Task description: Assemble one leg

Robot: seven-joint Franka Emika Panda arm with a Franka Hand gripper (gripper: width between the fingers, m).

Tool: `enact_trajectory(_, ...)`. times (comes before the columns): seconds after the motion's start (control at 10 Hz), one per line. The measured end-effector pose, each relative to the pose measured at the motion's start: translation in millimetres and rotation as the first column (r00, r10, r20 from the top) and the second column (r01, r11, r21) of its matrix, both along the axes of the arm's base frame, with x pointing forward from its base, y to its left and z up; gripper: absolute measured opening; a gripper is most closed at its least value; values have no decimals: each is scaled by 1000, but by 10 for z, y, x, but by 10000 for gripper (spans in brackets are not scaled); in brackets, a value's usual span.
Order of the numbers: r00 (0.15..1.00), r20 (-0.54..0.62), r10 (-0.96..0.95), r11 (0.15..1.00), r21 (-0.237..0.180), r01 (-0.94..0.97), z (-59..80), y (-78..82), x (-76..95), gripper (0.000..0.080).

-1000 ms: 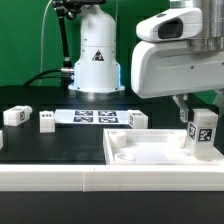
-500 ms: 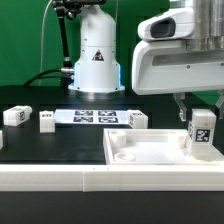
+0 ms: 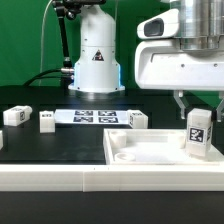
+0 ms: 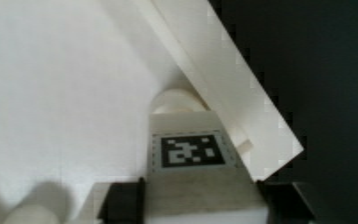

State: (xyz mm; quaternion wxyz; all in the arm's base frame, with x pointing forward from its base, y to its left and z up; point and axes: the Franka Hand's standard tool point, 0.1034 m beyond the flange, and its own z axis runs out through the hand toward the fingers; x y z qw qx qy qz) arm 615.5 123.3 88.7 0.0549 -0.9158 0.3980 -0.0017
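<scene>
Leg (image 3: 200, 133) upright, or close to it, on the tabletop (image 3: 140, 152) toward the exterior view's right; tag face turned to that camera; stands right below the claw (image 3: 199, 106).

Black table (image 3: 40, 145) under everything; white arm base (image 3: 97, 55) at the back, beyond the marker board (image 3: 95, 117); bulky white wrist housing (image 3: 185, 55) hanging over the tabletop's end at the exterior view's right.

Tabletop large, white and flat at the front, with a raised rim; marker board flat on the table between arm base and tabletop, apart from both.

Claw pointing straight down, fingers (image 3: 180, 100) flanking the top of the Leg, one on each side; pressing on it.

From the wrist view: same Leg (image 4: 194, 150) filling the gap between the two dark fingers (image 4: 119, 200), tag toward the lens, far end close beside the tabletop's (image 4: 69, 90) rim.

Smallest last, all on the table: first spare post (image 3: 14, 116) farthest to the exterior view's left; second spare post (image 3: 46, 120) just beside the marker board; third spare post (image 3: 137, 120) at the board's other end, near the tabletop's far edge.
</scene>
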Motion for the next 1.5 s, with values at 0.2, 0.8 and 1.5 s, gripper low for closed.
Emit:
enact_trajectory(0.2, 996, -11, -93, 996, 3, 93, -1, 5, 1, 294)
enact_trajectory(0.8, 991, 9, 132, 991, -10, -132, -14, 25, -8, 643)
enact_trajectory(1.5, 588, 25, 808, 587, -122, -801, -22, -2, 71, 649)
